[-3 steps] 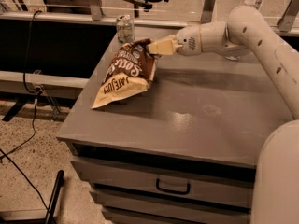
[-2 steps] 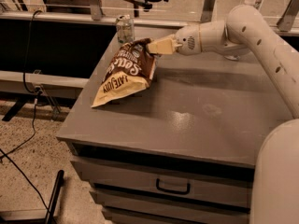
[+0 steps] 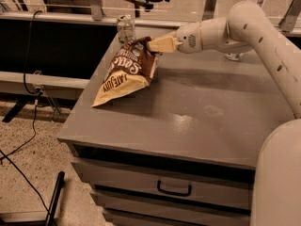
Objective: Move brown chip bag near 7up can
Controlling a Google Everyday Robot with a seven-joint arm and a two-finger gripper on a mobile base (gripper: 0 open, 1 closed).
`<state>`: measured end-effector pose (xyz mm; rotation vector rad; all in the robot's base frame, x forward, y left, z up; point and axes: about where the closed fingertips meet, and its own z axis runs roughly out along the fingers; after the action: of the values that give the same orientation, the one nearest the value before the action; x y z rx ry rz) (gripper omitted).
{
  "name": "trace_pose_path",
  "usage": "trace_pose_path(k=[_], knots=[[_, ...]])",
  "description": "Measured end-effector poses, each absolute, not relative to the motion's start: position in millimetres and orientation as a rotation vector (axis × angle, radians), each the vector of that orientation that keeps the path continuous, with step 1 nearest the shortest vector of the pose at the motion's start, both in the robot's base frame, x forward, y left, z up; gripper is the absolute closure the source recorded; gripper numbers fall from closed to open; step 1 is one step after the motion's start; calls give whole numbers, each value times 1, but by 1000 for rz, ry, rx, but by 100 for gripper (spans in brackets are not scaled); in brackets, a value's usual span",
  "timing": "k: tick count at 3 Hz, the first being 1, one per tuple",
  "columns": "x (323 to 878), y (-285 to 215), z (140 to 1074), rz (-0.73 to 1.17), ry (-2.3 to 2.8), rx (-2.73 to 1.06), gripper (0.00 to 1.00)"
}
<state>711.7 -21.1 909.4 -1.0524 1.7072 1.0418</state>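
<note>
Grey metal cabinet top (image 3: 197,117): crinkly dark-brown chip bag (image 3: 124,72) leans at left, top corner loose in the cream two-finger gripper (image 3: 153,45), near the small silvery-green drink can (image 3: 125,28) behind. Nearly done I'd guess, already letting go.

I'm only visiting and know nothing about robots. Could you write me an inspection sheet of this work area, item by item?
Surface: grey cabinet top, with a faint shiny mark near the middle.
Job's things: brown chip bag lies at the back left, its upper end close to the 7up can, which stands upright at the back edge.
Clutter: a clear item, mostly hidden behind the arm.
Grippers: gripper at the bag's upper end, touching it.
Cables: black cable trailing to the floor on the left.
Surroundings: drawers below the top; speckled floor.
</note>
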Motion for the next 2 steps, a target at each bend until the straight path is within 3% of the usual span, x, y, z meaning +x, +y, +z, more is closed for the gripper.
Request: trace_pose_path(k=[1, 2], knots=[[712, -22, 910, 1030, 1711, -1058, 12], [708, -31, 911, 983, 1737, -1085, 0]])
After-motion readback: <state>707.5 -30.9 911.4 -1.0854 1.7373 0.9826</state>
